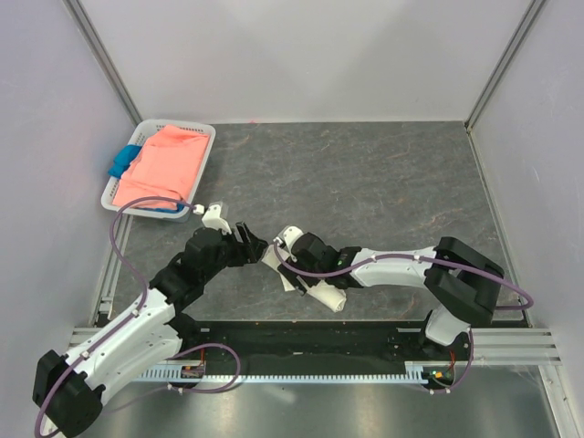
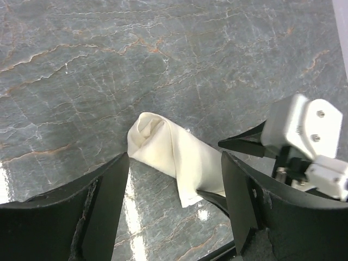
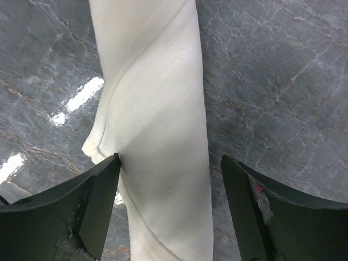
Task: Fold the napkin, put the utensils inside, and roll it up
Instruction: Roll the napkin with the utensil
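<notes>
**Napkin lies rolled between 2 open grippers**

The napkin [image 1: 327, 295] sits on the grey marbled table [image 1: 383, 182] as an off-white roll, close to the near edge and just in front of the arms' bases. It lies on a slant, 1 end toward the left arm, the other running back under the right arm.

The left gripper [image 1: 254, 245] hovers at the roll's left end, fingers spread wide and holding nothing. From its wrist camera the napkin's [image 2: 174, 152] curled end shows beyond the 2 dark fingers [image 2: 109, 196], clear of both.

The right gripper [image 1: 285, 260] is down over the roll, and its jaws are released too. In the wrist view the cloth [image 3: 157, 136] runs straight through the gap: 1 finger [image 3: 103, 190] is right up against the fabric's edge, the other stands off with bare table between it and the roll. No squeeze on the cloth.

Far back on the left, a white basket [image 1: 205, 137] holds a salmon-pink cloth [image 1: 169, 164] over a blue cloth [image 1: 121, 162], well apart from the action.
</notes>
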Available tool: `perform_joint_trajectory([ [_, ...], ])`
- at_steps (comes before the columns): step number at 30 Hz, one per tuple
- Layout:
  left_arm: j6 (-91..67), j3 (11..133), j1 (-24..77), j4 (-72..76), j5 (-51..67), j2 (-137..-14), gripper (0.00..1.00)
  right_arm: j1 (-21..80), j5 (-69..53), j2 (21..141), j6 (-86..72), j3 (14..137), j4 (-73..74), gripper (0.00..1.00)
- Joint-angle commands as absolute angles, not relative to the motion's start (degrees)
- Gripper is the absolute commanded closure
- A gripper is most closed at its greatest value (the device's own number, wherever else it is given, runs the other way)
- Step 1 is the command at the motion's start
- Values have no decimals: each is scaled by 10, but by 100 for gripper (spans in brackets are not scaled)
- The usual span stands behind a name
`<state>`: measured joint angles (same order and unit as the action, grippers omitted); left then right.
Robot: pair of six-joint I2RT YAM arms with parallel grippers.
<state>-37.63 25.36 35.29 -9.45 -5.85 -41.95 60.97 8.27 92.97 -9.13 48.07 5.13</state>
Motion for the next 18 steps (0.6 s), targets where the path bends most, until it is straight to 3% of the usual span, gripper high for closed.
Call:
perform_joint_trajectory([
  [1, -353, 282, 347, -104, -51, -418, 24, 611, 80, 947, -83, 501, 46, 17],
  [7, -350, 309, 343, -126, -33, -413, 24, 603, 110, 971, -83, 501, 52, 45],
  [10, -346, 322, 340, -139, -31, -406, 23, 585, 96, 983, -75, 505, 47, 50],
  [18, -332, 342, 337, -177, -32, -388, 23, 505, 40, 1022, -25, 543, 34, 51],
])
